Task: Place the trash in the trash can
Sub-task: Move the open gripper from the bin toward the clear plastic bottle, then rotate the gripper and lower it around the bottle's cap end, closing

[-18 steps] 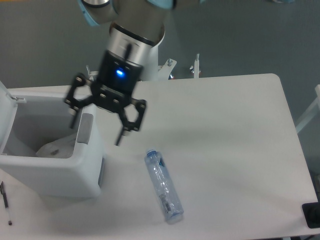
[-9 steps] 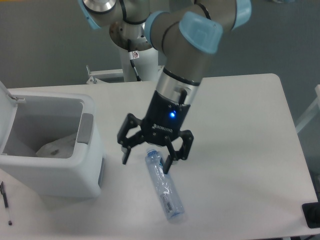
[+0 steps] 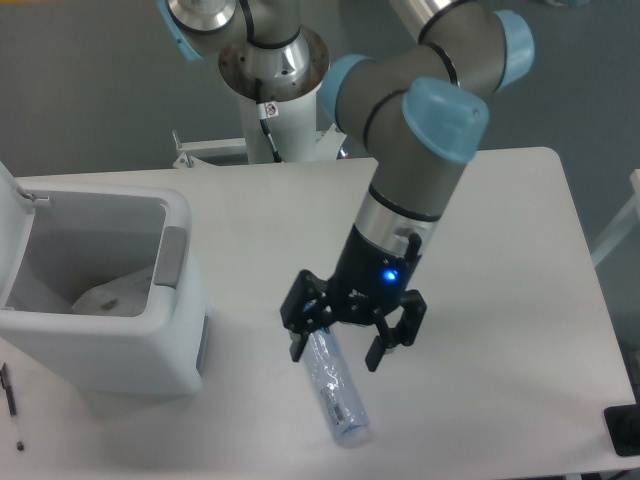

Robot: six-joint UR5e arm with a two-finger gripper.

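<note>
A crushed clear plastic bottle [image 3: 337,389] lies on the white table, its lower end near the front edge and its blue-capped upper end hidden under the gripper. My gripper [image 3: 335,355] hangs open right over that upper part, one finger on each side of the bottle, not closed on it. The white trash can [image 3: 150,330] stands at the left with its lid swung open. Inside it lies the crumpled white tissue [image 3: 108,297].
A dark pen [image 3: 11,405] lies at the table's front left edge beside the bin. A black object [image 3: 624,430] sits at the front right corner. The arm's base [image 3: 270,110] rises behind the table's far edge.
The gripper travelled from above the bin's right rim, rightward and toward the front of the table. It came down over the bottle's upper end and stayed open throughout.
</note>
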